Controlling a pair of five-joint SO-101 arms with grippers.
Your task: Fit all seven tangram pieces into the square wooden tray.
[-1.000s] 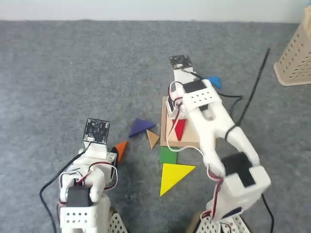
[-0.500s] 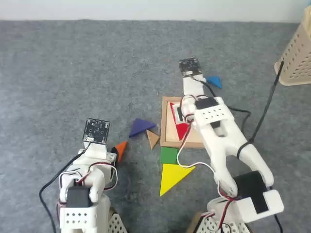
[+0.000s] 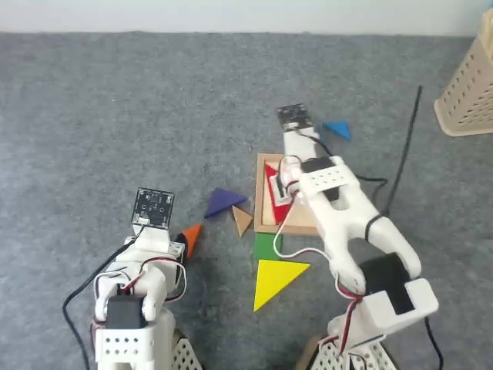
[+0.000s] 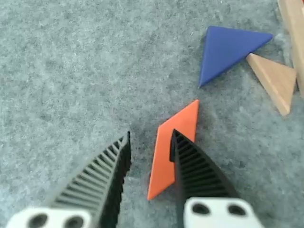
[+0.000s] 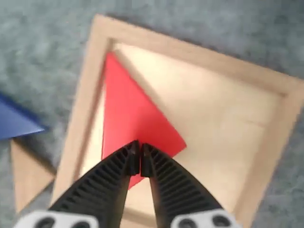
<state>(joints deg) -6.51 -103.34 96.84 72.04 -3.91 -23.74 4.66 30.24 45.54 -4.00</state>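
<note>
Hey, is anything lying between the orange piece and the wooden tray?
Yes. The dark blue triangle and the tan triangle lie between the orange piece and the tray, close to its rim.

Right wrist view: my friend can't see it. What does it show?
The right hand, shut, points down at a red triangle lying inside the square wooden tray along one wall. Outside it, a blue piece and a tan triangle lie on grey carpet.

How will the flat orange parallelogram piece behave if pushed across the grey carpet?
The flat orange parallelogram piece looks thin and rigid, so probably light and stiff. Lying flat on the fuzzy grey carpet, it likely drags and pivots, not rolls.
</note>
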